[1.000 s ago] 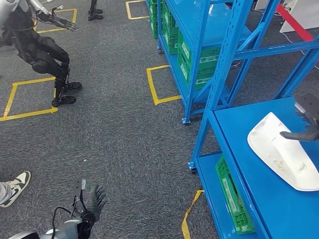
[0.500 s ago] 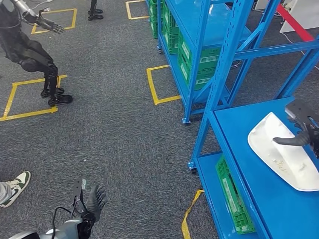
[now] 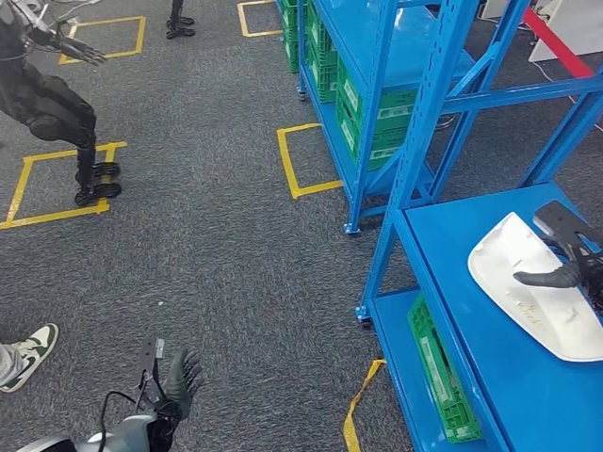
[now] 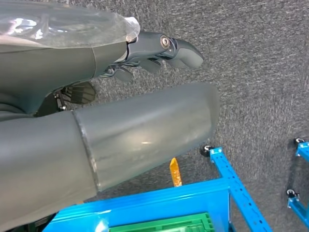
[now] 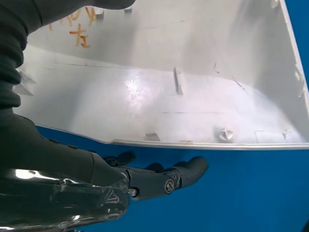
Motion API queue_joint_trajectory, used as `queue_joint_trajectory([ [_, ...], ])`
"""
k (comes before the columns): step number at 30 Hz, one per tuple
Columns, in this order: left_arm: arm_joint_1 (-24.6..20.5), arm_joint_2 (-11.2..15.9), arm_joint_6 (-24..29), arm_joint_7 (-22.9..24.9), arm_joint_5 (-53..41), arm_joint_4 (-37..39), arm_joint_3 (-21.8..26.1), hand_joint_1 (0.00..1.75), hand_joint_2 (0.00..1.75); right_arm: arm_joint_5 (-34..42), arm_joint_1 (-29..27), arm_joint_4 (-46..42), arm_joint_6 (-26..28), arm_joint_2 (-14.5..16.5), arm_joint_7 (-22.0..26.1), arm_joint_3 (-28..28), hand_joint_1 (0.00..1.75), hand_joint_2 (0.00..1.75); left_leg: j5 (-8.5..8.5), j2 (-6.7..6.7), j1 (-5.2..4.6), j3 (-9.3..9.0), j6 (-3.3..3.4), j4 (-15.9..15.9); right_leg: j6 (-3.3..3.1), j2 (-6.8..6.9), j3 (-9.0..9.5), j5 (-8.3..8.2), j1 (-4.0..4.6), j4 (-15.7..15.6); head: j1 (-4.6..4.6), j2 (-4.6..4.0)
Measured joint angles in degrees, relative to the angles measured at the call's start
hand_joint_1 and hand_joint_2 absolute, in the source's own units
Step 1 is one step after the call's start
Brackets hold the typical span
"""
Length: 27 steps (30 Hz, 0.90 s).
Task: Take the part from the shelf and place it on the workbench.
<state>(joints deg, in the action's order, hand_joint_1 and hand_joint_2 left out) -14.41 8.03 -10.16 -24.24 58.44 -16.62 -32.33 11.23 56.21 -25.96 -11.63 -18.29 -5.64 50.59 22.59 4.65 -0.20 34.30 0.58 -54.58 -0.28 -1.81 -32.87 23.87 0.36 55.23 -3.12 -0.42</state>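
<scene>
I see the white part (image 3: 529,287) lying on the blue shelf (image 3: 462,311) deck at my right, hollow side up, orange scribbles on its inner face near the thumb. Right robot hand (image 3: 572,268) is at the part's far edge: thumb reaches over the inner surface, the darker fingers (image 5: 175,176) stretch along the blue deck just beside the rim, fingers apart. It has the rim between thumb and fingers but I can't tell whether it's actually clamped; part sits flat on the deck. Left robot hand (image 3: 179,381) hangs low at my left over the grey carpet (image 3: 213,254), holding nothing, fingers loosely apart. Green crates (image 3: 437,377) sit on the shelf level under the part, more green crates on the next blue rack further back. Yellow tape squares on the floor. Another dark humanoid robot (image 3: 50,104) stands at far left, arm stretched out. A person's sneaker (image 3: 28,353) is at the left edge.
</scene>
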Motion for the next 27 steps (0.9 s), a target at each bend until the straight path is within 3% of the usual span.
queue_joint_trajectory([
  [9, -0.09, -0.1, 0.07, 0.0, -0.23, -0.01, 0.01, 0.0, 0.0, 0.05, -0.53, 0.38, 0.41, 0.11, 0.09, 0.21, 0.01, 1.75, 0.0, 0.0, 0.0, 0.0, 0.0, 0.0, 0.0, 0.0, 0.0, 0.0, 0.0, 0.0, 0.0, 0.0],
  [10, -0.1, -0.1, 0.07, 0.0, -0.24, -0.01, 0.01, 0.0, 0.0, 0.07, -0.53, 0.43, 0.52, 0.14, 0.09, 0.23, 0.34, 1.75, 0.0, 0.0, 0.0, 0.0, 0.0, 0.0, 0.0, 0.0, 0.0, 0.0, 0.0, 0.0, 0.0, 0.0],
  [13, -0.17, -0.15, 0.07, 0.03, -0.27, -0.01, 0.01, 0.0, 0.0, 0.14, -0.56, 0.54, 0.97, 0.23, 0.08, 0.25, 1.64, 1.75, 0.0, 0.0, 0.0, 0.0, 0.0, 0.0, 0.0, 0.0, 0.0, 0.0, 0.0, 0.0, -0.01, 0.0],
  [14, -0.21, -0.17, 0.07, 0.05, -0.28, -0.01, 0.01, 0.0, 0.0, 0.16, -0.57, 0.55, 1.13, 0.26, 0.07, 0.25, 1.75, 1.75, 0.0, 0.0, 0.0, 0.0, 0.0, 0.0, 0.0, 0.0, 0.0, 0.0, 0.0, 0.0, -0.01, 0.0],
  [27, -0.38, -0.25, 0.07, 0.07, -0.17, -0.01, 0.01, 0.0, 0.0, -0.55, -0.58, 0.78, 1.66, 0.38, 0.0, 0.26, 1.75, 1.75, 0.0, 0.0, 0.0, 0.0, 0.0, 0.0, 0.0, 0.0, 0.0, 0.0, 0.0, 0.0, 0.0, 0.0],
])
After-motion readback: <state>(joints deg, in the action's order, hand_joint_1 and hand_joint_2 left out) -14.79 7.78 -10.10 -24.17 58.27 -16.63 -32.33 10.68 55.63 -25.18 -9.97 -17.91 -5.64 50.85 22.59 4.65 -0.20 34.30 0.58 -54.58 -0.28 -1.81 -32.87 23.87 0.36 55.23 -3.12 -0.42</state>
